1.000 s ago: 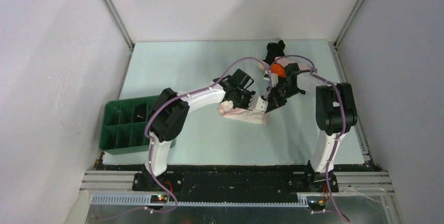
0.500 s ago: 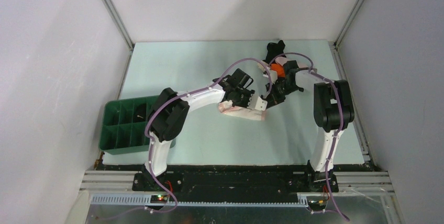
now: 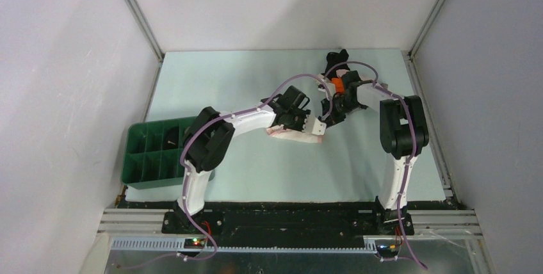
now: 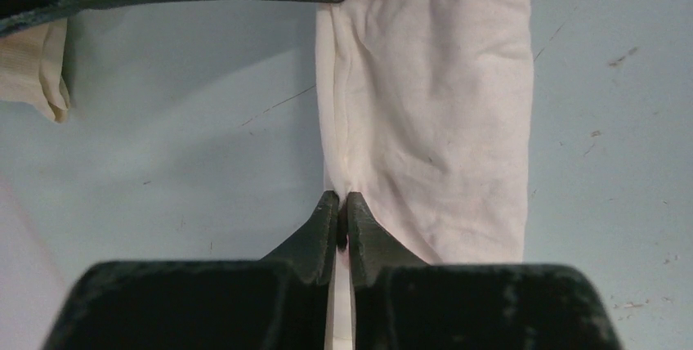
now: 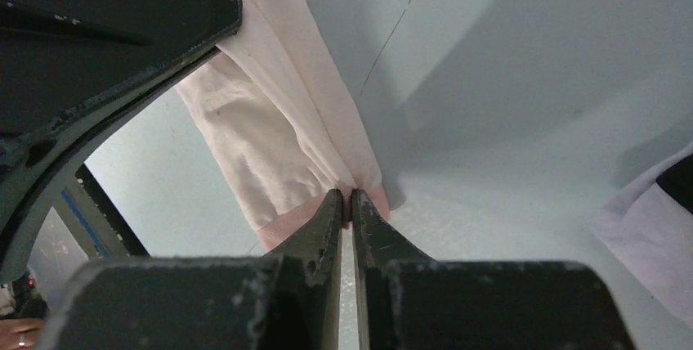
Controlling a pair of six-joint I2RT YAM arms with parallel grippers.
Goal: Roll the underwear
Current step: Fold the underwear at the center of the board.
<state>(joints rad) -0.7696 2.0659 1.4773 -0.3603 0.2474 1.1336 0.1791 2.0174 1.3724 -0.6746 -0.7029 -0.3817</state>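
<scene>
Right of the green tray (image 3: 150, 152) at the near left, your left jaws were pinched shut on an edge of the pale pink underwear (image 4: 433, 137) lying mid-surface, your right jaws gripped its pink hem, and other garments (image 3: 335, 63) sat heaped beyond.

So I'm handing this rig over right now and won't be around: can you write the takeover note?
Left gripper: shut on one edge of the pale pink cloth underwear.
Right gripper: shut on its pink-hemmed end.
That garment lies flat as a narrow strip on the pale table; no roll shows yet.
Orange and black cloth garments sit in a heap at the far edge.
Green plastic divided tray sits near left.
Left to do: roll this piece, then the heap.
</scene>
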